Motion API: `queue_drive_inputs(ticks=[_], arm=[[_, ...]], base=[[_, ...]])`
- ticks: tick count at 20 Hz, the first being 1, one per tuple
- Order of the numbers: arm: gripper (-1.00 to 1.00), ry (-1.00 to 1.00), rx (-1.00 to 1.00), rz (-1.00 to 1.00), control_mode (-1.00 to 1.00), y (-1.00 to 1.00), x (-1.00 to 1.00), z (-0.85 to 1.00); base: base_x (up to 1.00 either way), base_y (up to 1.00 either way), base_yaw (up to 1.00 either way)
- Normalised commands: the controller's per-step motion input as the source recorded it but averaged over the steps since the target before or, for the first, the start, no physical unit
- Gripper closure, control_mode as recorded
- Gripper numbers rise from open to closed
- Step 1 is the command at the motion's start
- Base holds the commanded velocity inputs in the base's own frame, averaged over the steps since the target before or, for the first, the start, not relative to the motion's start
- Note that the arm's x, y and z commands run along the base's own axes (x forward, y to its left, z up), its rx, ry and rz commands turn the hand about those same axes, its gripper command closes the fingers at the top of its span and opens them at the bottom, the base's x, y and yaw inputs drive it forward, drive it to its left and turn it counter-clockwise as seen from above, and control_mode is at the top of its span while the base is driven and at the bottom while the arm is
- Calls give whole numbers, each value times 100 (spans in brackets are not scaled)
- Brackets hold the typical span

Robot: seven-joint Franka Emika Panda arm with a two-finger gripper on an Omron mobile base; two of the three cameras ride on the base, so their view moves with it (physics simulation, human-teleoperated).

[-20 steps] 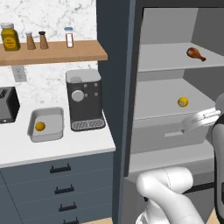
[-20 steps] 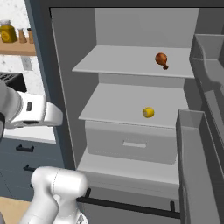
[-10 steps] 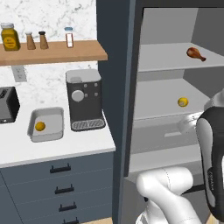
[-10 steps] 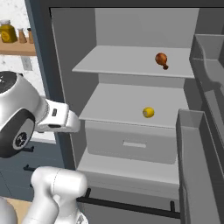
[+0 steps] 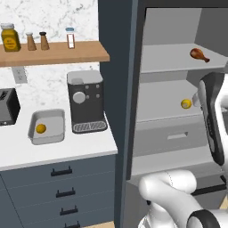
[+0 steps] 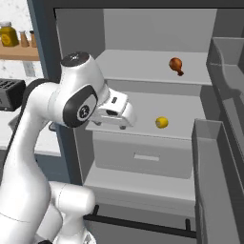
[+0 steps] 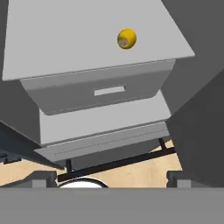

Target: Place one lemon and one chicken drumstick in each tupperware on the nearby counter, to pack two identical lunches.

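Observation:
On the middle shelf of the open fridge lies a yellow lemon (image 5: 186, 103) (image 6: 162, 122) (image 7: 127, 38). A brown chicken drumstick (image 5: 199, 54) (image 6: 176, 65) rests on the shelf above. A grey tupperware (image 5: 53, 116) on the white counter (image 5: 62, 151) holds another lemon (image 5: 41, 128). My gripper (image 6: 121, 119) (image 7: 112, 179) hangs in front of the fridge, left of the shelf lemon and clear of it. It is open, the fingertips (image 7: 43, 179) far apart with nothing between them.
A black coffee machine (image 5: 86, 101) stands right of the tupperware and a toaster (image 5: 6, 107) left of it. A wooden shelf (image 5: 53, 52) carries jars. The fridge drawer (image 7: 100, 89) sits under the lemon's shelf. The open fridge door with bins (image 6: 217, 181) stands at the right.
The arm has swung up and forward, carrying the hand from the left toward the fridge's middle shelf. The gripper stayed open. Lemons, drumstick and tupperware have not moved.

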Motion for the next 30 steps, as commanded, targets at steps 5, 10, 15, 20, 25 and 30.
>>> queue_drive_inputs(ticks=[5,10,15,20,25,30], arm=[[-100,-1,8,-9,-100,-90,54,-13],[-100,-15,1,0,-100,-19,48,-62],[-100,-24,1,2,-100,0,46,-55],[-100,-15,4,11,-100,-8,-8,56],[-100,-5,0,4,-100,-3,23,86],[-100,0,-1,2,-100,-2,55,60]], base=[[0,0,0],[0,0,0],[0,0,0],[0,0,0],[0,0,0],[0,0,0]])
